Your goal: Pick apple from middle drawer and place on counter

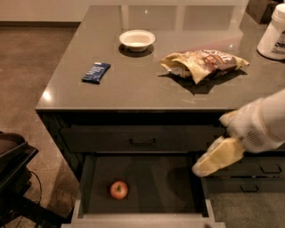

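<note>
1 apple [119, 190] in middle drawer [142, 218]; 1 tool [214, 159] above drawer's right edge.

Speckled brown floor [26, 67], pale wall strip [40, 11] along the top, dark cabinet front [98, 138] with bar-handled drawers, cream end effector [213, 160] low right before it

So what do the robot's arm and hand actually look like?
The arm is a bulky, rounded white shell. Its gripper, at the right of the picture by the open middle drawer, is pale cream-yellow, smooth and tapered. No cables or markings show.
</note>
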{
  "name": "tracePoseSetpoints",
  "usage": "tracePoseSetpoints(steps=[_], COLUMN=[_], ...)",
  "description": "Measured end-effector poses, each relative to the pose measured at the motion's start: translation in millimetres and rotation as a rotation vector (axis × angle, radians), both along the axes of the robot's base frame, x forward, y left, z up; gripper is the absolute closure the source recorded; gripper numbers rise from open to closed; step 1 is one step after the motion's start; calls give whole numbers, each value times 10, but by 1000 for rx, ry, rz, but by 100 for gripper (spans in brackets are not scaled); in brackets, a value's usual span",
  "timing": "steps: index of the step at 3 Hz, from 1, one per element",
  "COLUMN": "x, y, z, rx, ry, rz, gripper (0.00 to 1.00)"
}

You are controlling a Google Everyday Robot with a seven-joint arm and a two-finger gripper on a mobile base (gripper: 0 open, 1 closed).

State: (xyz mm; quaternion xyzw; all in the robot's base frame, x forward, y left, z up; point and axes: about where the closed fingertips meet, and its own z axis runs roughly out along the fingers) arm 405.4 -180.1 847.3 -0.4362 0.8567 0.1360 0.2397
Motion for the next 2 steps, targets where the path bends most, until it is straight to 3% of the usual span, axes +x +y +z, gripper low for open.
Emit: tracePoseSetpoints(steps=[1,2], x=[-8,130], y=[498,552], z=[-624,-644], rx=[165,179], ry=[69,22], rz=[-62,-95], gripper=[0,0])
